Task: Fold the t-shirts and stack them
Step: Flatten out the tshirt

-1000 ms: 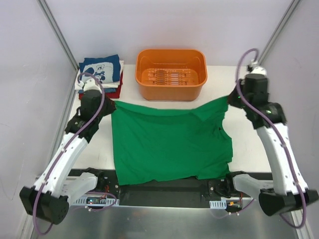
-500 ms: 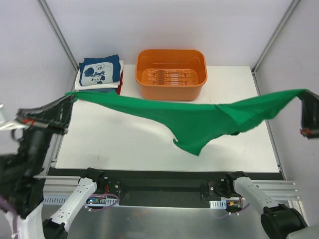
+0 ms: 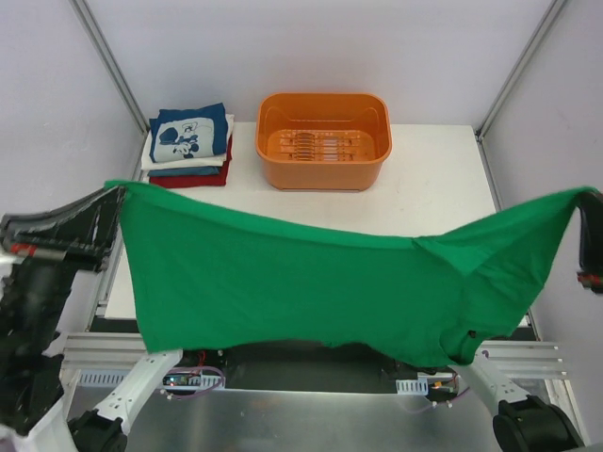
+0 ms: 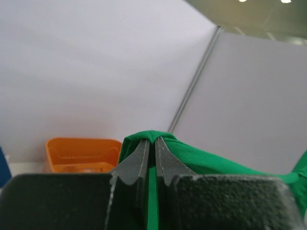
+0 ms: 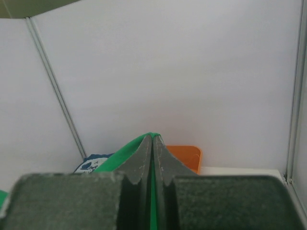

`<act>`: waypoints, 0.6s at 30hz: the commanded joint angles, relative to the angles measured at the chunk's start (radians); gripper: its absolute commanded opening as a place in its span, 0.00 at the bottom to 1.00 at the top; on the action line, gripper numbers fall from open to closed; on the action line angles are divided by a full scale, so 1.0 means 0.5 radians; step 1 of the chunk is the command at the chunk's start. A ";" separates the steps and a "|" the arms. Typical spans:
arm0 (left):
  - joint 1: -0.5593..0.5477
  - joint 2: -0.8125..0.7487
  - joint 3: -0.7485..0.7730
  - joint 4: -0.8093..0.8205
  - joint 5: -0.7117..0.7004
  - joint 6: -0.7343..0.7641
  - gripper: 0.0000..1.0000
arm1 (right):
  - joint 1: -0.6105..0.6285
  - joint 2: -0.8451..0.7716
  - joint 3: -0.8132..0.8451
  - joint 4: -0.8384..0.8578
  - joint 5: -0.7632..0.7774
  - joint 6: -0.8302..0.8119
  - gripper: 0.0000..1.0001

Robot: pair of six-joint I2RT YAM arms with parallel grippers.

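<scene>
**Now stretched aloft between two claws**

Held high over the near side of the tabletop (image 3: 424, 193): the green t-shirt (image 3: 301, 282), spread wide from left to right and sagging in the middle. Pinched at its left corner in the left claw (image 4: 151, 141), clenched tight on a fold of green cloth. Pinched at its right corner in the right claw (image 5: 152, 139), likewise clamped on cloth. Piled at the far left, beside the orange tub (image 3: 323, 139): the folded t-shirts (image 3: 188, 146), navy cartoon print on top.
</scene>
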 commanded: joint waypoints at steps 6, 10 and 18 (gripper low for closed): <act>0.024 0.618 -0.487 0.013 -0.708 0.173 0.00 | -0.013 0.481 -0.855 0.396 0.524 -0.172 0.01; 0.024 0.955 -0.750 0.074 -0.917 0.145 0.00 | -0.041 0.671 -1.245 0.687 0.512 -0.132 0.01; 0.138 2.004 -0.828 0.262 -0.807 0.075 0.00 | -0.158 1.541 -1.452 0.804 0.282 0.058 0.01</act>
